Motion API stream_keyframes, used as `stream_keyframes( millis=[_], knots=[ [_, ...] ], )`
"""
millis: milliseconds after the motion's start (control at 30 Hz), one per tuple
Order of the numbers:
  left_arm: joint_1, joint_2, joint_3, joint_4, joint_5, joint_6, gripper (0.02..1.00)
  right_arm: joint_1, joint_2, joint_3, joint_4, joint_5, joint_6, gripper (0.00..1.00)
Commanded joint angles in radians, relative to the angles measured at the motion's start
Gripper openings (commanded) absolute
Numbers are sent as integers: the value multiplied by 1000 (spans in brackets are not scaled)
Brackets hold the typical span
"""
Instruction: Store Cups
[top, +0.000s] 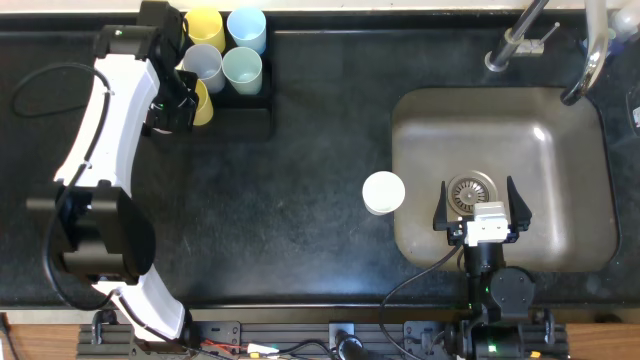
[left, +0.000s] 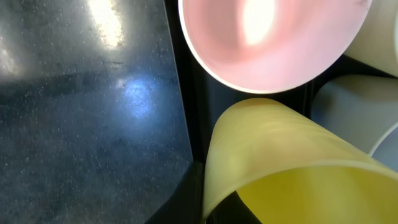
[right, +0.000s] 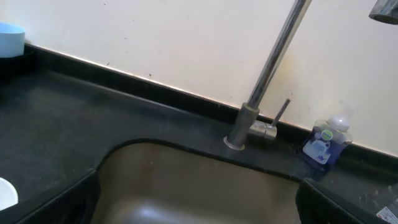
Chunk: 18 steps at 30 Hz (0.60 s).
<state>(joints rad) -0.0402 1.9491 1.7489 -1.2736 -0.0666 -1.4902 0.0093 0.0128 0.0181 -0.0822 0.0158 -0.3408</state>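
Observation:
A black tray (top: 262, 110) at the counter's back left holds several upright cups: yellow (top: 205, 24), blue (top: 247, 27), grey-blue (top: 201, 63) and teal (top: 242, 68). My left gripper (top: 178, 100) is at the tray's left side, shut on a tilted yellow cup (top: 204, 101) (left: 280, 168). Just beyond that cup stands a pink cup (left: 273, 37), seen from above. A white cup (top: 383, 192) (right: 5, 193) stands on the counter at the sink's left edge. My right gripper (top: 478, 206) hangs open over the sink (top: 560, 150), holding nothing.
The steel sink takes up the right side, with its drain (top: 472, 190) under the right gripper. The faucet (top: 515, 40) (right: 261, 81) rises behind it, and a soap bottle (right: 326, 142) stands by the wall. Dark counter (top: 300, 200) lies between tray and sink.

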Motion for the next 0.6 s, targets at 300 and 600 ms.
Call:
stream_keyframes(
  millis=[300, 600],
  knots=[
    [-1, 61, -40, 31, 2, -30, 38, 5, -8, -14, 5, 7, 4, 996],
    [-1, 84, -42, 74, -12, -31, 38, 5, -8, -14, 5, 7, 4, 998]
  ],
)
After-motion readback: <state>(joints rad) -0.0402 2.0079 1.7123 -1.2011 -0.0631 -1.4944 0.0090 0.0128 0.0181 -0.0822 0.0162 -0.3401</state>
